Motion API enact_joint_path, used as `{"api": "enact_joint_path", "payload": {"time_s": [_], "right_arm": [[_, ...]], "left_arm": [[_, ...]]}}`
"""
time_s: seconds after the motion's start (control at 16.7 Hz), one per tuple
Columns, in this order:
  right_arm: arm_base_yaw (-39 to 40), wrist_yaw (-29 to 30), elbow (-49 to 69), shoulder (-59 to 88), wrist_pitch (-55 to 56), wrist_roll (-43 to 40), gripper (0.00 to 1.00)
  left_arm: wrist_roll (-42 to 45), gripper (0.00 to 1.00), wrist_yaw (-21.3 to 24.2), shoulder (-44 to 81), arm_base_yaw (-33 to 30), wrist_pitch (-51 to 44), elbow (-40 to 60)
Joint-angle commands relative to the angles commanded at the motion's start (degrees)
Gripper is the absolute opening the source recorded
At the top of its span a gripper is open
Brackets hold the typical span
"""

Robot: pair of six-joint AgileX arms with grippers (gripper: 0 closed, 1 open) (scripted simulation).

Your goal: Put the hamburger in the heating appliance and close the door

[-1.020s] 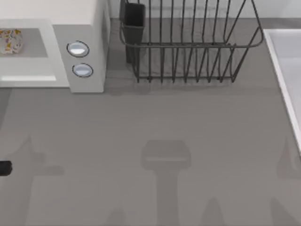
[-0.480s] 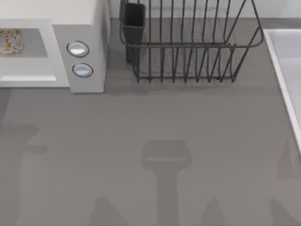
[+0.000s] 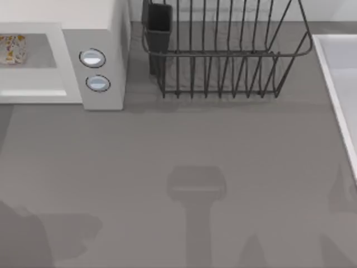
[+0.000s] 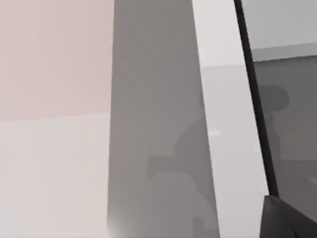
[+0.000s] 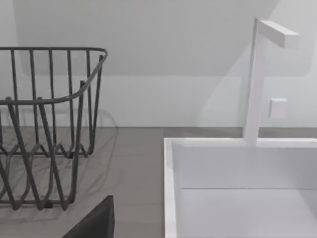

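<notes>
The heating appliance (image 3: 100,33), a white microwave with two round knobs (image 3: 92,58), stands at the table's far left. The hamburger (image 3: 12,49), white with orange patches, lies inside its grey cavity at the top view's left edge. In the left wrist view a white panel (image 4: 223,129) with a black edge strip runs close by. I cannot tell whether it is the door. A dark part of my left gripper (image 4: 287,220) shows beside it. A dark part of my right gripper (image 5: 94,223) hangs over the table near the sink.
A black wire dish rack (image 3: 223,56) stands at the back centre, with a dark cup (image 3: 159,22) at its left end. A white sink (image 3: 340,84) with a tall faucet (image 5: 255,79) takes up the right side. Arm shadows lie on the grey table (image 3: 184,139).
The dark tip of my left gripper at the top view's left edge has left that view. Its shadow has slid toward the front left corner. The hamburger has stayed put.
</notes>
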Motion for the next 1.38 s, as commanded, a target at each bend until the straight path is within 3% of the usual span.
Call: {"api": "enact_joint_path", "payload": {"time_s": [0.24, 0.48, 0.96, 1.38], "right_arm": [[0.00, 0.00, 0.00, 0.00, 0.00, 0.00, 1.00], [0.00, 0.00, 0.00, 0.00, 0.00, 0.00, 1.00], [0.00, 0.00, 0.00, 0.00, 0.00, 0.00, 1.00], [0.00, 0.00, 0.00, 0.00, 0.00, 0.00, 1.00]], "left_arm": [[8.71, 0.00, 7.94, 15.95, 11.39, -5.69, 11.62], [13.64, 0.00, 12.86, 25.05, 18.04, -8.71, 18.27], [14.27, 0.00, 13.40, 26.38, 18.68, -8.05, 18.18], [14.47, 0.00, 13.43, 31.46, 18.95, 8.41, 7.40]]}}
